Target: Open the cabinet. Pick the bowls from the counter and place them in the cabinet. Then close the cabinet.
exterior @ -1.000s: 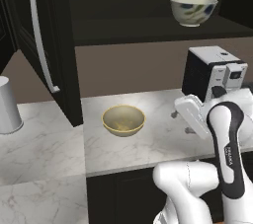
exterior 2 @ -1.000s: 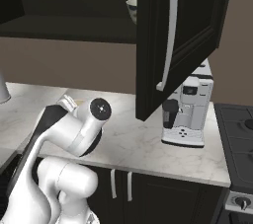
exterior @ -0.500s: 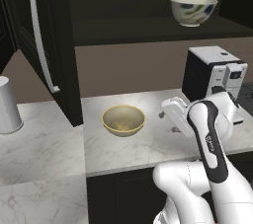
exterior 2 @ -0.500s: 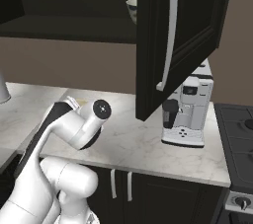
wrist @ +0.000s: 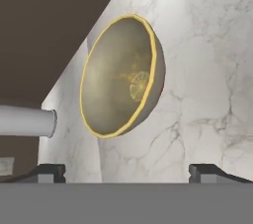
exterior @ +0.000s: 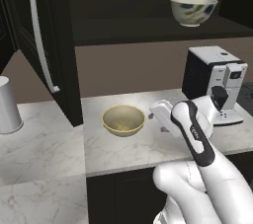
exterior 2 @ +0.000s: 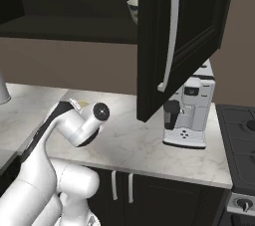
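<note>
Marble counter (exterior: 44,154) carries the tan bowl (exterior: 123,119) near its back edge; the white bowl (exterior: 192,10) sits in the open cabinet (exterior: 123,25). The gripper (wrist: 126,171), fingers apart, has swung toward the tan bowl, seemingly not touching it.

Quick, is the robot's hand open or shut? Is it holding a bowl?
Gripper: open, holding nothing. The tan-yellow bowl sits free on the counter ahead of it.

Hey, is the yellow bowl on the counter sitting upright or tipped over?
Upright. The tan-yellow bowl rests on its base on the marble counter, its golden rim level and its empty inside facing up.
</note>
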